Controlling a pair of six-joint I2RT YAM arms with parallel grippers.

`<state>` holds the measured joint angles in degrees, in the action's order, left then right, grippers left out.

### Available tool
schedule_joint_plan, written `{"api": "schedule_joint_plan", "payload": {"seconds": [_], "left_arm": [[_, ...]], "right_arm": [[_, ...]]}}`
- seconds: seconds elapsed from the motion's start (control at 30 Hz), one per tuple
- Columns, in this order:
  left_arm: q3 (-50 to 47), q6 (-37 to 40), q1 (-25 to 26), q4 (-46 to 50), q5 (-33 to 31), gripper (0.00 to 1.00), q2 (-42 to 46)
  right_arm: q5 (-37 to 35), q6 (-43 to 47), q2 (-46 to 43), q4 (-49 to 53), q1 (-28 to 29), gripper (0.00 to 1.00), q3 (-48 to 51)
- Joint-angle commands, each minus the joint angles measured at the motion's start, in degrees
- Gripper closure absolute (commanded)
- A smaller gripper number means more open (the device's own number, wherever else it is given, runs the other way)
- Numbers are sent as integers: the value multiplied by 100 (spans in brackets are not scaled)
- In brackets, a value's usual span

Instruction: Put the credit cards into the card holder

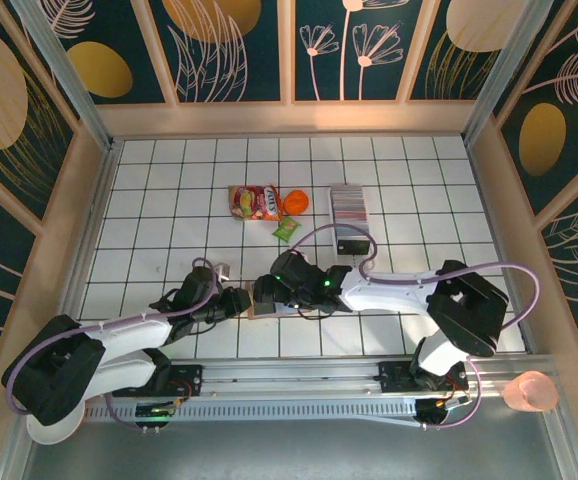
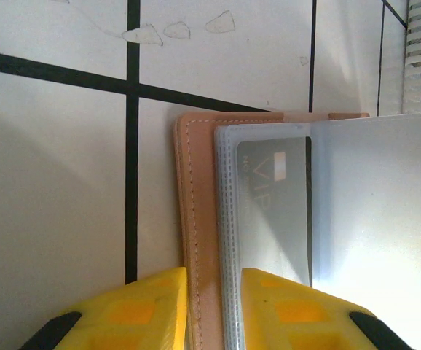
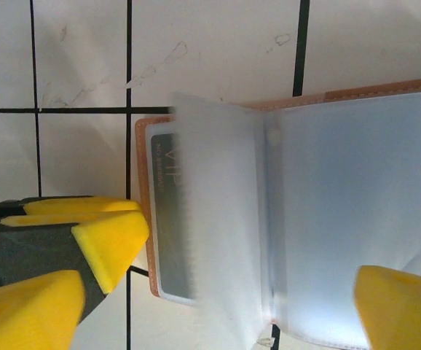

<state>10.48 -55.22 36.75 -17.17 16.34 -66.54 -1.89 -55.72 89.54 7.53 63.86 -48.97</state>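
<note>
The salmon-pink card holder (image 1: 262, 301) lies open on the tiled table between my two grippers. In the left wrist view my left gripper (image 2: 214, 310) is part open over the card holder's (image 2: 196, 189) stitched edge and the rim of its clear sleeve. A dark grey card (image 2: 276, 204) sits in the first pocket. My right gripper (image 3: 214, 313) hangs open over the card holder (image 3: 143, 219), and a clear sleeve page (image 3: 218, 219) shows blurred beside the grey card (image 3: 168, 219). The credit cards (image 1: 348, 203) stand as a striped row at the back.
The cards' long white tray (image 1: 352, 243) runs toward the right arm. Colourful snack packets (image 1: 253, 202), an orange item (image 1: 295, 202) and a small green packet (image 1: 286, 230) lie left of it. A pink cup (image 1: 531, 392) stands off the table at the right. Wooden walls enclose the table.
</note>
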Motion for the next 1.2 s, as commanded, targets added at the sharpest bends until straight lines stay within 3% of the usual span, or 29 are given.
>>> {"api": "schedule_joint_plan", "payload": {"seconds": [0.0, 0.4, 0.67, 0.93, 1.17], "left_arm": [[-93, -94, 48, 28, 115, 75, -126], [-138, -128, 46, 189, -43, 76, -2], [2, -292, 50, 1021, -907, 81, 791], [-164, -773, 45, 1968, -1797, 87, 2042], [24, -696, 46, 1642, -1183, 87, 2024]], "right_arm": [[-173, 102, -213, -110, 39, 1, 111], [66, 317, 64, -782, 169, 10, -137], [773, 223, 527, -1919, 230, 11, -25], [1129, 98, 957, -2540, 194, 19, -29], [530, 1201, -73, -1476, -104, 21, -224]]}}
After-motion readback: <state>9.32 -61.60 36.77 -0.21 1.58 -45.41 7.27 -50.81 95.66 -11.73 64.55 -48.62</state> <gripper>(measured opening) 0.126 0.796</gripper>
